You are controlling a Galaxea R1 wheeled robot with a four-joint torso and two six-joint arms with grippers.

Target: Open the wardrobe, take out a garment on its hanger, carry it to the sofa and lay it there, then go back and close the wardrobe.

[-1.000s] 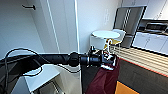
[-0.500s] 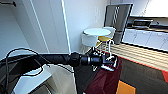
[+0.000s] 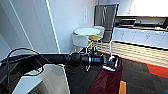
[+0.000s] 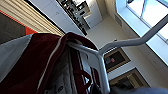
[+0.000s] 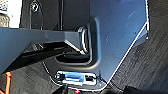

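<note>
The garment (image 3: 107, 80) is hanging from the end of the left arm in the head view, a dark red jacket drooping downward from the left tool (image 3: 112, 62) toward the lower edge, above dark carpet. The hanger (image 3: 110, 50) is showing as a thin white piece rising upright just above the tool. In the left wrist view, the garment (image 4: 37, 62) is showing maroon cloth with a pale grey-white sleeve panel and a thin light stripe along its edge, draped over the hanger (image 4: 105, 50), whose white arm and stem are meeting at an angle by the collar.
</note>
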